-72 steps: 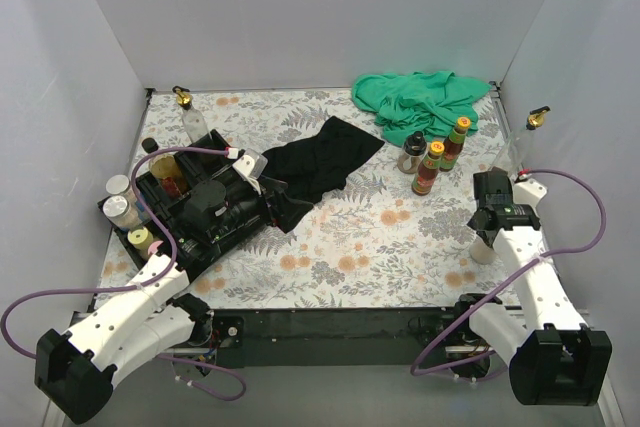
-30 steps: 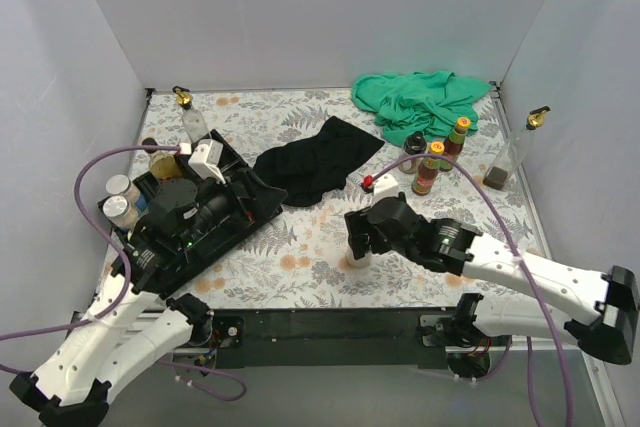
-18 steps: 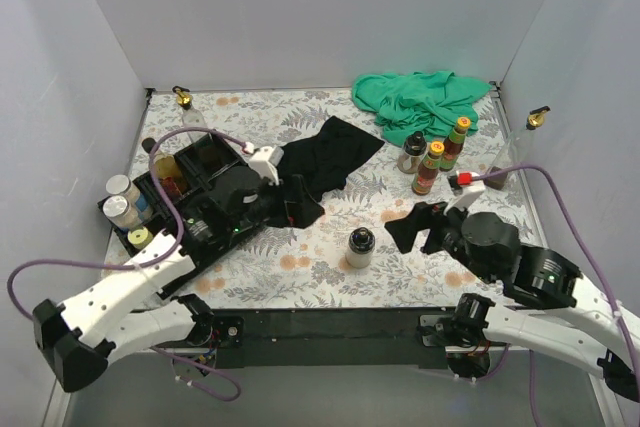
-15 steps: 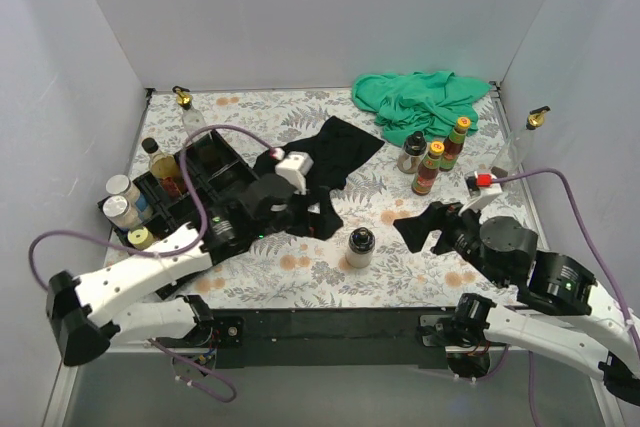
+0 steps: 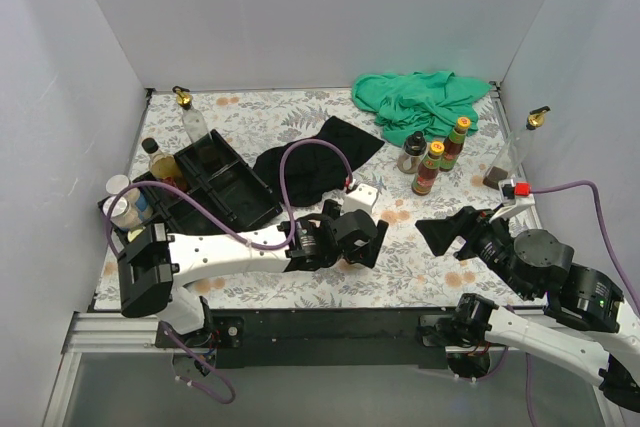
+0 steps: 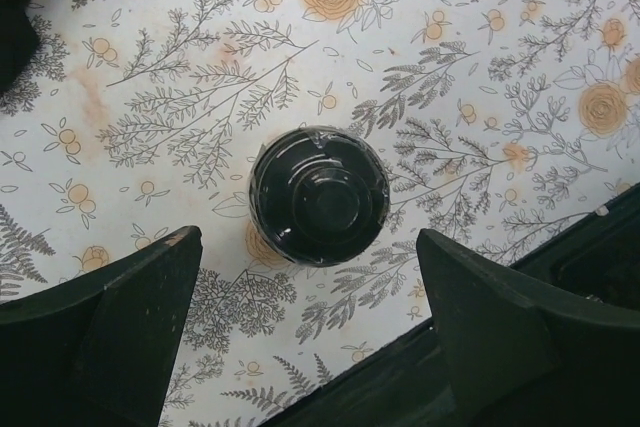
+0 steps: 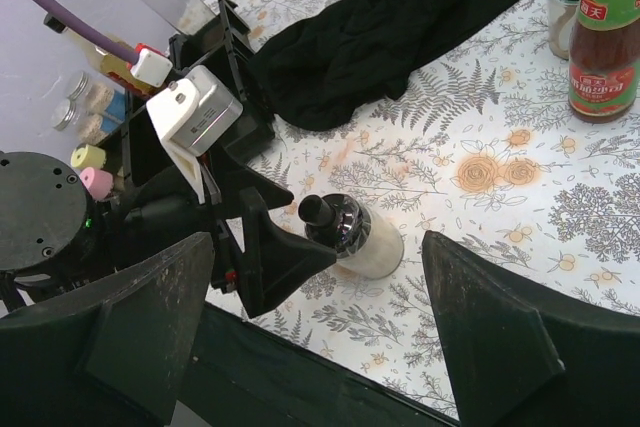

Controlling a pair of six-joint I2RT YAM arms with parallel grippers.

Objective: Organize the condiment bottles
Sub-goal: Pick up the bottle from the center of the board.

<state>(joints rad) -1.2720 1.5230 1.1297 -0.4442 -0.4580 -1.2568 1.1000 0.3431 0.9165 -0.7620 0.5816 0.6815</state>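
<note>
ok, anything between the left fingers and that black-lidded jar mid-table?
Nothing visible. The left gripper hangs right over the jar, its fingers open on either side of the lid, with only bare table around it. The black cloth lies off at the corner of the left wrist view, clear of the jar.

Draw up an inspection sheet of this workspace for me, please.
Surface: floral tablecloth, flat.
Job's things: black-lidded shaker upright mid-table; sauce bottles grouped by the green cloth; other bottles around the black tray.
Clutter: green cloth and black cloth, both crumpled.
Claws: left claw open, straddling the shaker without touching; right claw open, empty.
Cables: purple cable loops over the black cloth.
Surroundings: white walls, nothing else seen.
</note>
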